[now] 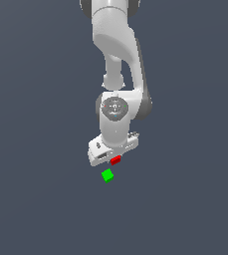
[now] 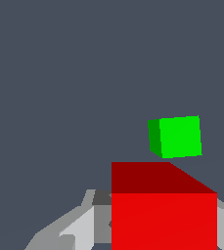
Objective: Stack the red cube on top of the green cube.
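The red cube (image 1: 116,160) sits between the fingers of my white gripper (image 1: 114,158), directly under the hand, which hides part of it. In the wrist view the red cube (image 2: 164,210) fills the space between the grey fingers (image 2: 79,227), which press on its sides. The gripper (image 2: 164,232) is shut on it. The green cube (image 1: 107,175) lies on the dark floor a short way from the red cube, towards the exterior view's lower left. In the wrist view the green cube (image 2: 177,136) shows just beyond the red cube, apart from it.
The flat dark grey floor (image 1: 36,199) stretches all around. The white arm (image 1: 118,50) rises behind the gripper in the exterior view.
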